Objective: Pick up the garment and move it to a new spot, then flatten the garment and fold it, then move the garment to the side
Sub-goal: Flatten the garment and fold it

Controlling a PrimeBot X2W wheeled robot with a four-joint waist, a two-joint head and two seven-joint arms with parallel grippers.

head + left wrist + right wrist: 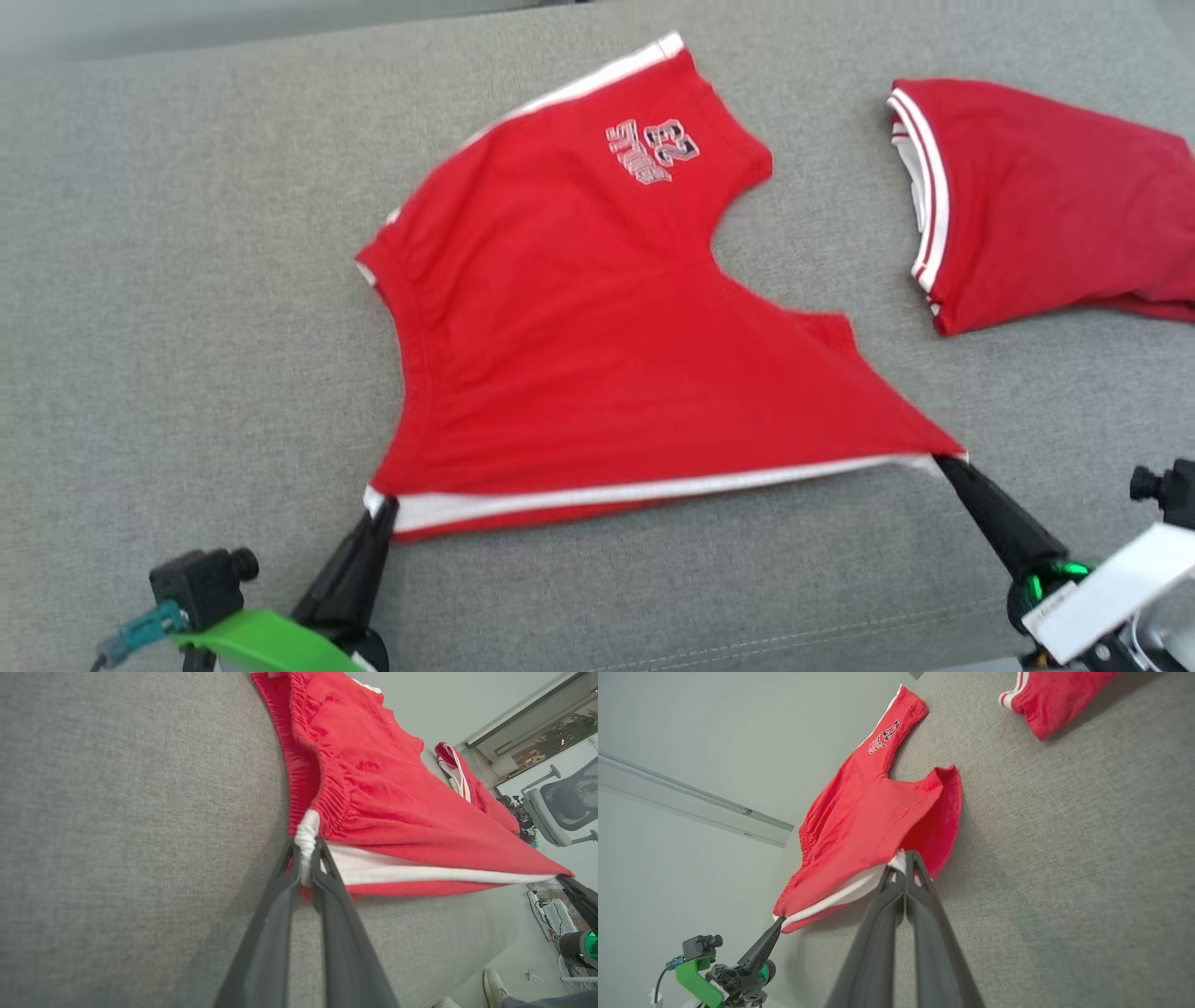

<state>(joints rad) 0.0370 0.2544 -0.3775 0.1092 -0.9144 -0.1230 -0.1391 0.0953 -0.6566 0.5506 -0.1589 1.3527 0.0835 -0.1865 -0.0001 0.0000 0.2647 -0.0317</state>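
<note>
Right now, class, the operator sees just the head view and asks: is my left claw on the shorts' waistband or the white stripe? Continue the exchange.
Observer: Left wrist view: the left claw is shut on the bunched white stripe, where the red shorts' gathered waistband ends.
Operator: Anyone nearby?
Observer: A person's shoe shows on the floor beyond the couch edge.
Operator: The right claw?
Observer: Right wrist view: it is shut on the stripe's other end, beside a gaping leg opening.
</note>
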